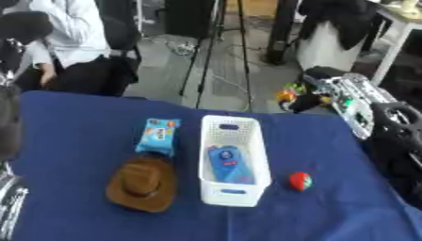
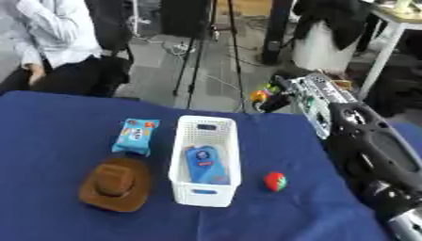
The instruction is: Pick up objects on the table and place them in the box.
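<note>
- Landmark: white perforated plastic box (image 1: pixel 235 160), oblong, standing mid-bench on the blue cloth-covered bench (image 1: pixel 74 122).
- Inside the box: a blue flat packet (image 1: pixel 228 163) with a red mark, lying on the floor of the box.
- Just left of the box, toward its far end: light blue snack packet (image 1: pixel 158 136), flat on the cloth, apart from the box wall.
- Left of the box, toward its near end: brown felt cowboy hat (image 1: pixel 142 183), crown up, just below the snack packet.
- Right of the box, near its front end: small red ball with a green patch (image 1: pixel 300 181), clear of the box.
- Right hand (image 2: pixel 280 100) raised beyond the box's far right, over the bench edge; fingers clenched on a small yellow-orange and green object (image 2: pixel 262 93).
- Left hand: not seen; fingers cannot be told.
</note>
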